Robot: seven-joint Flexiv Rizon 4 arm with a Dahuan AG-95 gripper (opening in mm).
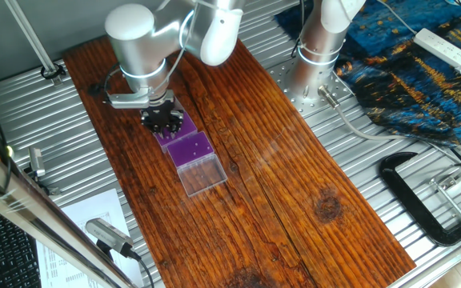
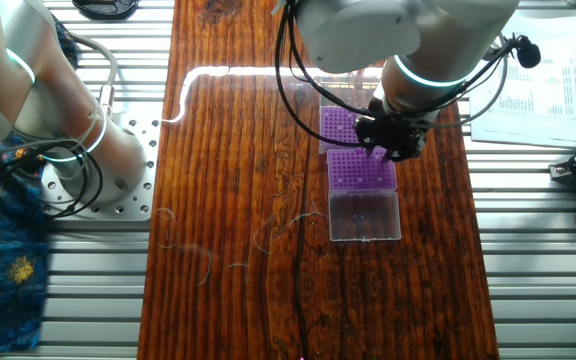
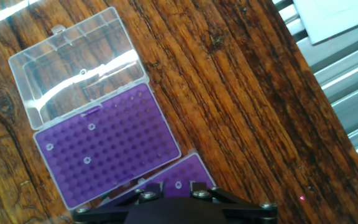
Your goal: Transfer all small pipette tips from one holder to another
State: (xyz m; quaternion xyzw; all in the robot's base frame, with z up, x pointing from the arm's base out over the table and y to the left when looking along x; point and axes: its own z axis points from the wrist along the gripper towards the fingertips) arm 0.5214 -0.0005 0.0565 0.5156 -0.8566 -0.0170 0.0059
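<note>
Hand view: we see tiny whitish plastic pipette tips in the purple perforated rack beside the second purple rack; whether our hand is spread, we cannot tell.

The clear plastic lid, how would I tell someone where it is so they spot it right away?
Start at the long wooden board and find the two purple racks in a row under the robot's hand. The clear plastic lid lies flat at the end of that row, joined to the nearer rack. It is see-through and has no holes.
</note>
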